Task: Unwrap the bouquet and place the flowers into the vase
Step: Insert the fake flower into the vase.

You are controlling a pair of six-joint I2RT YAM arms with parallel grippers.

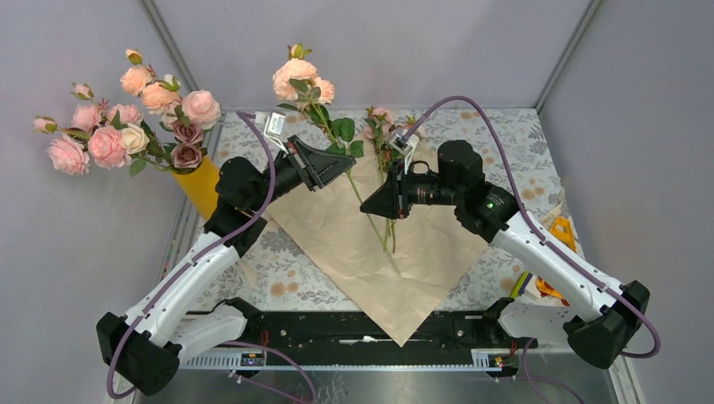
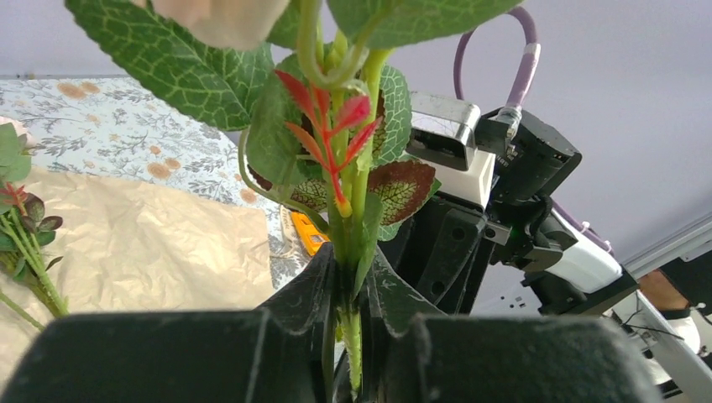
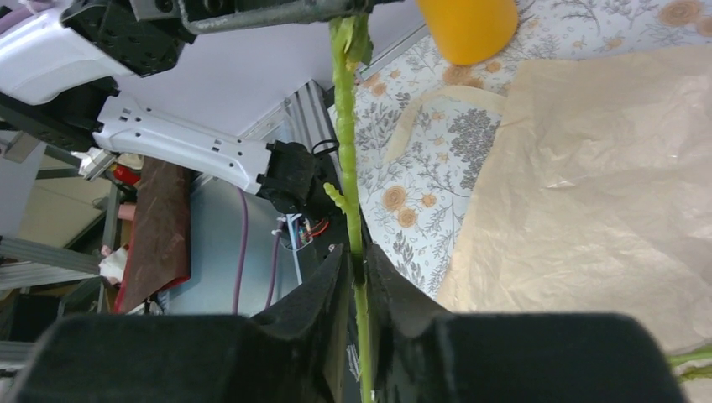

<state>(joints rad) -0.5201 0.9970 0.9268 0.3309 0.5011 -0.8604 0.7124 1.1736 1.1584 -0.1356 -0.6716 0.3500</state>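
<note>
One green flower stem (image 3: 346,126) is pinched by both grippers: the left gripper (image 2: 351,273) is closed just under its leaves, the right gripper (image 3: 358,269) lower down. Flattened wrapping paper (image 1: 370,252) lies beneath (small pink flowers (image 1: 383,126) rest on it). The yellow vase (image 1: 200,187) stands well apart, far left. Both arms reach inward, pointing at each other.

Leafy flower stem (image 3: 345,126) aloft over flat peach wrapping paper (image 1: 337,248)

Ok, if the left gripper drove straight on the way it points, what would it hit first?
The left gripper would probably meet the right arm's wrist, just beyond the flower stem its jaws clamp; depth is unclear.
</note>
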